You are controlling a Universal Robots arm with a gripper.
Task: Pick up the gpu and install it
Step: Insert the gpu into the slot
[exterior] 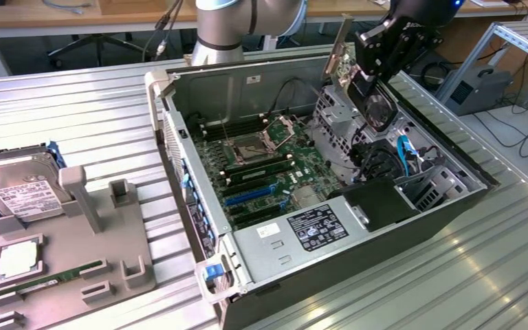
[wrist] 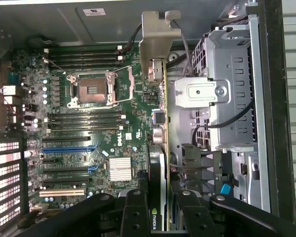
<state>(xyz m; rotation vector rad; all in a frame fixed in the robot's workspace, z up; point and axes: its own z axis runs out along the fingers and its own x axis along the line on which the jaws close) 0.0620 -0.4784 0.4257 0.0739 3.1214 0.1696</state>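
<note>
Grip first: the jaws of the gripper (wrist: 160,217) are drawn in narrow and pinch the gpu (wrist: 159,123) by its flat faces. In the wrist view we see the card edge-on, with its silver bracket (wrist: 155,39) at the end away from the jaws. In the exterior view the card hangs tilted over the open computer case (exterior: 200,89), near the drive cage (wrist: 222,89) and clear of the motherboard (wrist: 103,103).

To do this step well, we judge that alignment matters most. As we read the wrist view, the card's length lies across the blue expansion slots (wrist: 69,148), not along them. It wants squaring to a slot, with the bracket toward the vented rear wall. We would also mind the black cables (wrist: 136,34) just beside the bracket. The narrow hold near one end leaves the card free to pivot, so any contact should be gentle.
</note>
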